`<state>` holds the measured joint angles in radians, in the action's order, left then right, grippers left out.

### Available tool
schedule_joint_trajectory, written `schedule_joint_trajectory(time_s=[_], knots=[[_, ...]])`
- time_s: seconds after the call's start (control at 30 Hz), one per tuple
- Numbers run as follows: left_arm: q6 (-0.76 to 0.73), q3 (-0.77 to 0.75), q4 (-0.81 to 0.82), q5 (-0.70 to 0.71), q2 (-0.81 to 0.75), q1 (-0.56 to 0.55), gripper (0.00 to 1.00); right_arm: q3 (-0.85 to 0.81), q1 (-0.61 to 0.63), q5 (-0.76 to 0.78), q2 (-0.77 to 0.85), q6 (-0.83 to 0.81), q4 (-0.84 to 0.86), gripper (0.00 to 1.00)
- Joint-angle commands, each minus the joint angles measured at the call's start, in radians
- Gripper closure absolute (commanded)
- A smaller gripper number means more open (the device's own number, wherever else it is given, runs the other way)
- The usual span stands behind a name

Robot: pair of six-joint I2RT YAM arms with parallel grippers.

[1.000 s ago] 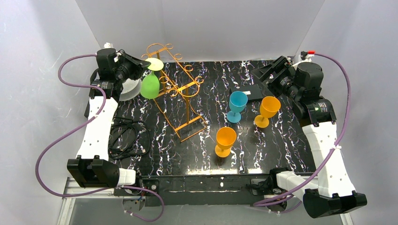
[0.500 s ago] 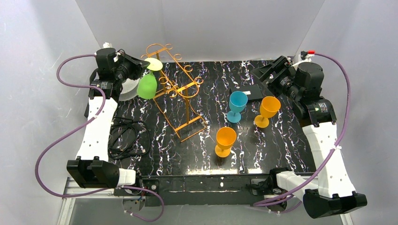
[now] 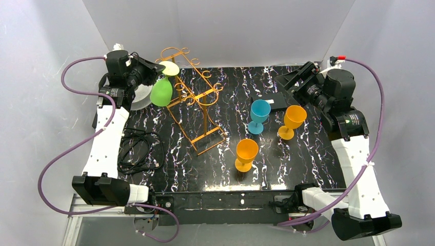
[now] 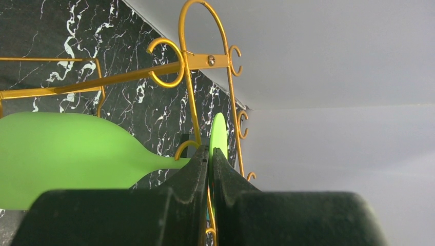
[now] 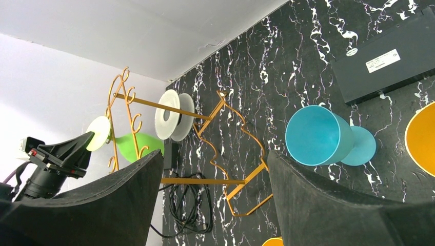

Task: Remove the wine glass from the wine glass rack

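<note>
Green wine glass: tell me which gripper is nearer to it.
Left. The left gripper is shut on the foot of the green wine glass, at the left end of the wine glass rack. The right gripper hangs open across the table, beyond the blue glass.

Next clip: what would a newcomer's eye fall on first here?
The green glass, tilted at the far-left end of the gold rack, foot pinched in the shut left claw. Right of the rack a blue glass and two orange glasses stand on the black marbled table.
</note>
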<state>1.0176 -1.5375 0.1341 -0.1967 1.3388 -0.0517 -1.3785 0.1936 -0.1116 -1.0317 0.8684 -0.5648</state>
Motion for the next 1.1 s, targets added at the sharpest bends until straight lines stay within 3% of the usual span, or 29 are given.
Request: schedule_joint_trajectory(time_s=[0.0, 0.07, 0.1, 0.17, 1.07], knots=[[-0.016, -0.042, 0.018, 0.013, -0.027, -0.012, 1.0, -0.001, 0.009, 0.003, 0.023, 0.004, 0.053, 0.18], [-0.017, -0.04, 0.016, 0.015, -0.029, -0.015, 1.0, 0.002, 0.01, 0.007, 0.027, 0.004, 0.051, 0.18], [-0.019, -0.041, 0.016, 0.016, -0.029, -0.016, 1.0, 0.002, 0.011, 0.008, 0.028, -0.099, 0.05, 0.18], [-0.02, -0.041, 0.015, 0.019, -0.032, -0.018, 1.0, 0.004, 0.013, 0.01, 0.03, 0.009, 0.049, 0.18], [-0.101, -0.016, -0.048, 0.064, -0.14, -0.02, 1.0, 0.028, 0.03, 0.018, 0.059, 0.023, 0.042, 0.18]])
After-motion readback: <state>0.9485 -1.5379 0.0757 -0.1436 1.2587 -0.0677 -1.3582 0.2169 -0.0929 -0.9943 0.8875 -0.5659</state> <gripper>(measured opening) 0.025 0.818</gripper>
